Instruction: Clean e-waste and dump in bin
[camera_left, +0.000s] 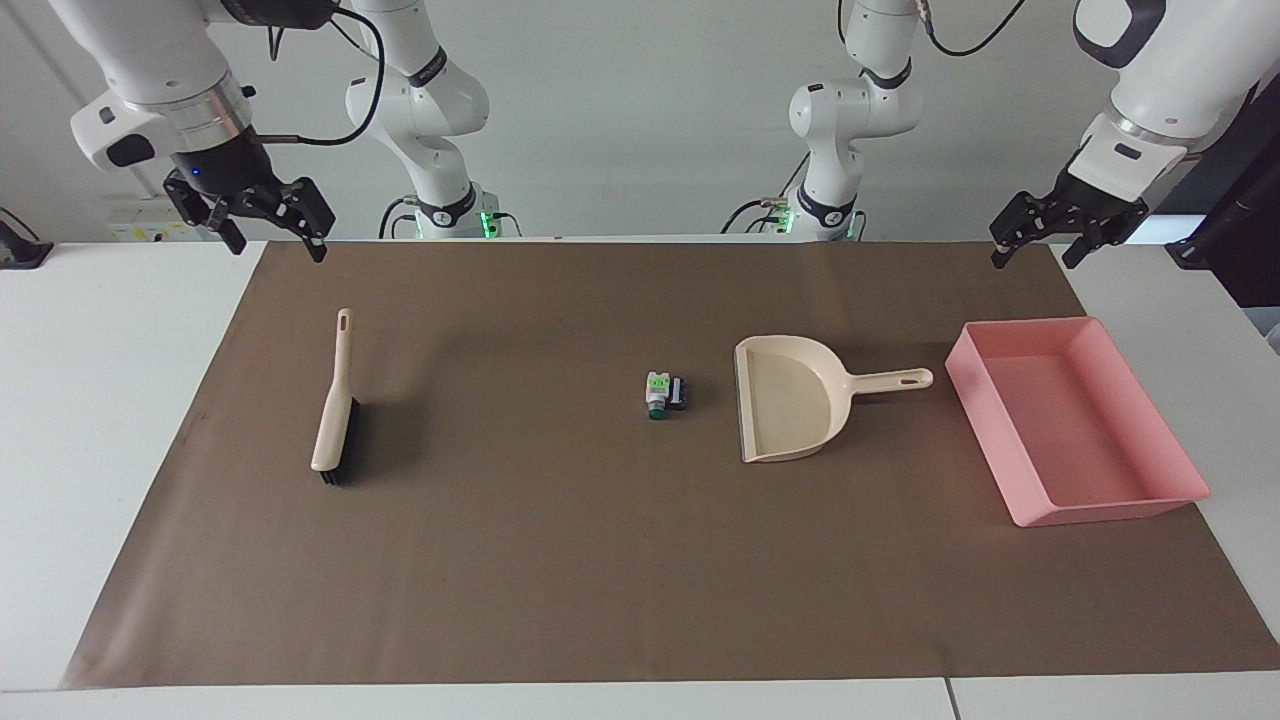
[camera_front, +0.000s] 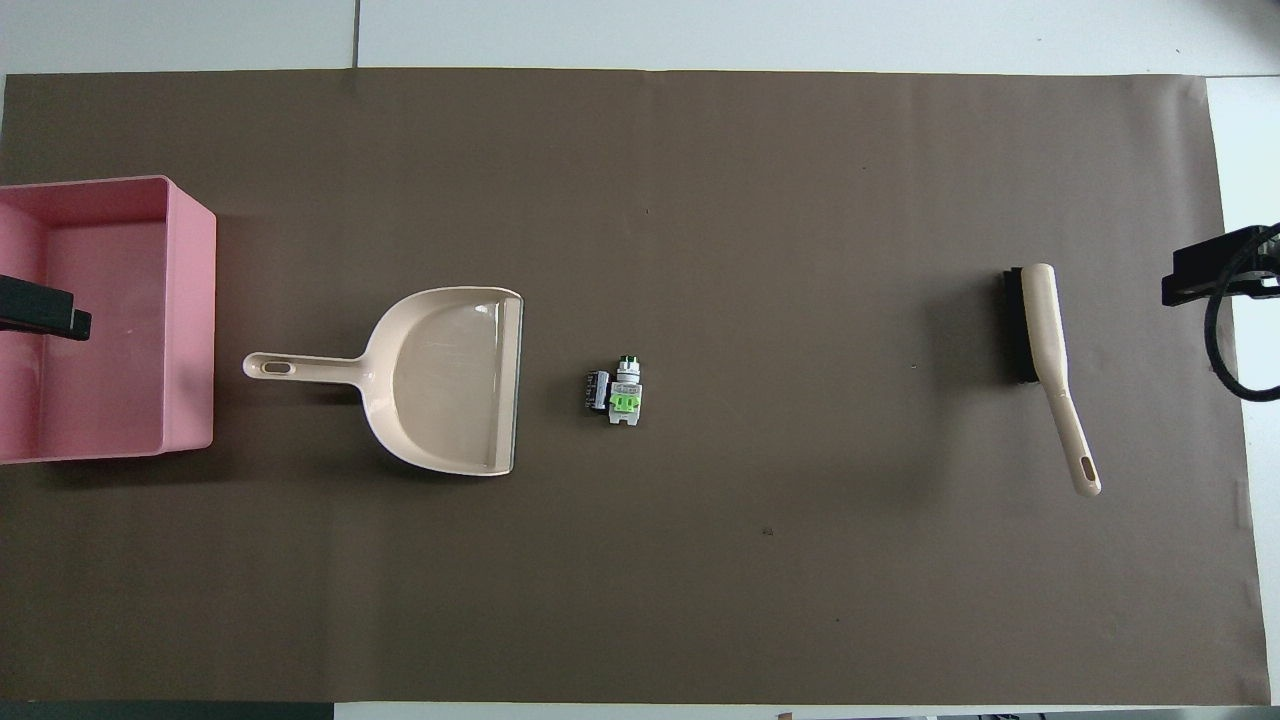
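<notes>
**Risk review: sweep not yet begun, both hands raised and empty**

The white tabletop (camera_left: 120, 420) carries a brown paper mat (camera_left: 600, 580) whose edge nearest the facing camera lies loose; a dragged tool could wrinkle or shift it and scatter the parts.

The bin, a shallow pink rectangular plastic tray (camera_left: 1160, 494), sits at the left arm's end of the mat. It is light and unanchored, so a dustpan knocked against its wall could push it off position, and a tip made too early would spill onto the mat.

The beige plastic dustpan (camera_left: 790, 405) lies between bin and waste, mouth toward the parts, handle toward the bin. If it is not pressed flat, parts may slide under its lip.

The beige hand brush with black bristles (camera_left: 335, 420) lies well apart, toward the right arm's end. Its thin, flat-lying handle invites a slipped pinch.

The left hand (camera_left: 1035, 240) hangs spread and empty above the mat's corner near the bin; the right hand (camera_left: 268, 225) hangs spread and empty above the corner near the brush.

The e-waste (camera_left: 666, 394), a white-and-green part touching a black one, rests mid-mat just beside the dustpan's mouth. A hard stroke could flick these small pieces past the pan.
</notes>
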